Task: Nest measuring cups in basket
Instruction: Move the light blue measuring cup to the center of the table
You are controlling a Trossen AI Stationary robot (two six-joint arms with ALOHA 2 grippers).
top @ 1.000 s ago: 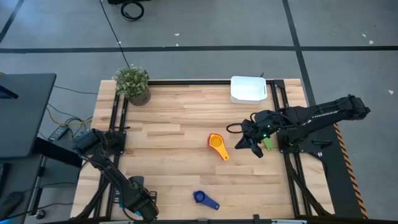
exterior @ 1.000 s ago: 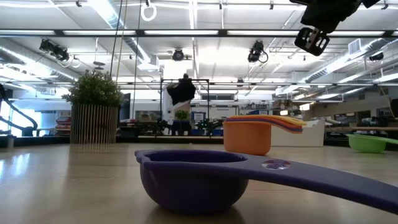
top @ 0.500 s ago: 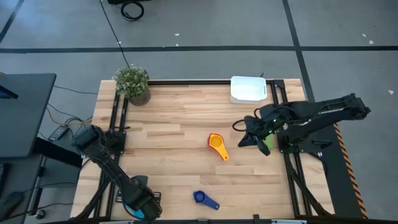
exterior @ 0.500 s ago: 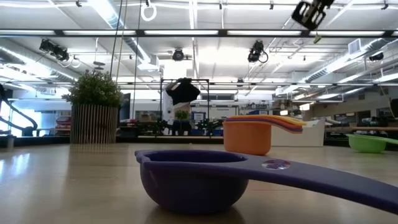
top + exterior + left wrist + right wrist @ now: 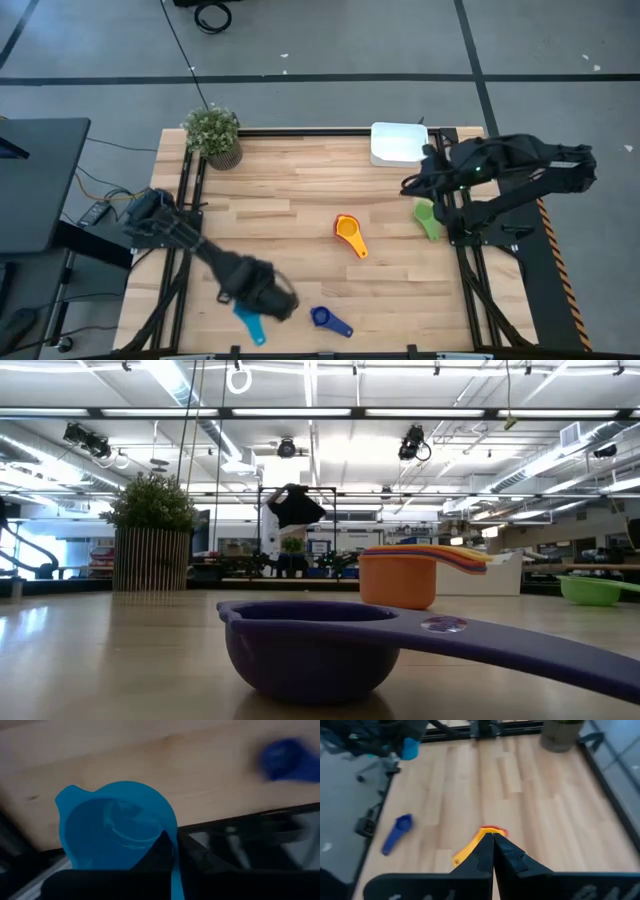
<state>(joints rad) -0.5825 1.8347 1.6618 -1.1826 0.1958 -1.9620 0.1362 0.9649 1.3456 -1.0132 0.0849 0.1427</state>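
Note:
My left gripper [image 5: 262, 305] is near the table's near edge, shut on a light blue measuring cup [image 5: 250, 326] that fills the left wrist view [image 5: 117, 827]. To its right a dark blue cup [image 5: 329, 320] lies on the wood. An orange cup with yellow and red ones nested in it [image 5: 348, 233] stands mid-table [image 5: 400, 575]. A green cup [image 5: 425, 219] rests on the table by the right edge. The white basket [image 5: 400, 143] stands at the far edge. My right gripper [image 5: 410, 186] hangs shut and high, between the green cup and the basket. My left gripper holds the light blue cup at its rim [image 5: 172, 832], on the side where the handle [image 5: 176, 882] leaves the bowl. One dark finger [image 5: 159, 851] shows inside the bowl; the other shows just outside it. The cup sits open side up, and it is clear of the table.
A potted plant [image 5: 212, 134] stands at the far left corner. Black rails run along the left and right sides of the table [image 5: 280, 190]. A person [image 5: 290, 520] is far off in the room behind.
My left gripper has swung from the near left corner toward the right and a little toward the far edge, bringing the light blue cup closer to the dark blue one. My right gripper has risen out of the low view and drawn back toward the far edge, away from the green cup.

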